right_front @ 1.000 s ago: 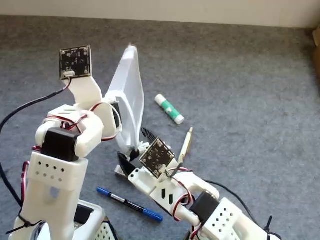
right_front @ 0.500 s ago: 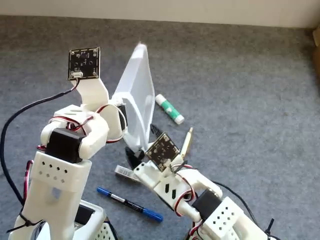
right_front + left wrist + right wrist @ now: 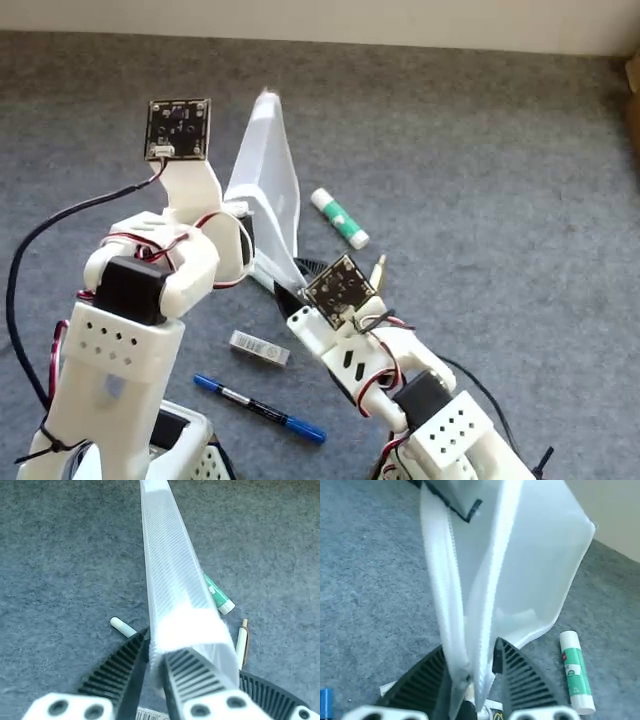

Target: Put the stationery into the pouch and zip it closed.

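Note:
The white translucent pouch stands upright off the carpet, held between both arms. My left gripper is shut on its lower edge, with the pouch rising away edge-on. My right gripper is closing on the zipper edge, where the pouch gapes open. A green and white glue stick lies beyond the pouch. A beige pen lies next to the right arm's camera. A blue pen and a small labelled eraser lie on the carpet between the arm bases.
Grey carpet covers the whole work area, with open floor to the right and at the back. A short white stick lies on the carpet near the left gripper. A pale wall edge runs along the far side.
The pouch has swung more upright and shifted right. The right gripper moved right and away from the eraser, which now lies uncovered. The left arm shifted slightly right.

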Robot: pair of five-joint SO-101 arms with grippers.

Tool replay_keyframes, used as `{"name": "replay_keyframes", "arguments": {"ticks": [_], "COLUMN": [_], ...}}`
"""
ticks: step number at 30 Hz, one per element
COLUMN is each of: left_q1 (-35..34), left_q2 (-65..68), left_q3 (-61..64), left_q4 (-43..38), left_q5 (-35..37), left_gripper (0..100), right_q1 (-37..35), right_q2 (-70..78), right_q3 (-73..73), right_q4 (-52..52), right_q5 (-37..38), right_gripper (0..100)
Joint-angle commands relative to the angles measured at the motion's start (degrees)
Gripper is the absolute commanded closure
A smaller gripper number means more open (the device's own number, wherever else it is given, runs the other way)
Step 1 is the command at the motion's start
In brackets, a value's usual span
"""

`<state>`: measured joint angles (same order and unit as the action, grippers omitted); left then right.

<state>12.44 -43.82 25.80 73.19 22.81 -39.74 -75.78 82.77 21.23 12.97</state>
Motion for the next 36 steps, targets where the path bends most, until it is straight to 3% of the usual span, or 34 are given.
{"name": "replay_keyframes", "arguments": {"ticks": [1, 6, 13, 21, 36], "left_q1": [0.66, 0.66, -2.15, -4.35, -11.21], "left_q2": [-0.48, -0.48, -0.48, -0.48, 0.04], "left_q3": [-0.84, -1.27, -1.36, -7.43, -11.47], "left_q4": [1.67, 6.15, 9.49, 13.36, 11.96], "left_q5": [-6.68, -13.80, -17.05, -22.95, -39.65], "left_gripper": [99, 98, 80, 80, 80], "right_q1": [0.92, 1.01, 4.62, 5.23, 2.24], "right_q2": [-1.19, -1.19, -1.19, -1.19, -1.19], "right_q3": [-1.10, -1.10, -1.10, -1.10, -1.27], "right_q4": [-1.45, -1.45, -1.45, -1.36, 2.07], "right_q5": [4.66, 7.82, 8.18, 11.87, 17.23], "right_gripper": [97.5, 99.1, 99.1, 99.1, 99.1]}}
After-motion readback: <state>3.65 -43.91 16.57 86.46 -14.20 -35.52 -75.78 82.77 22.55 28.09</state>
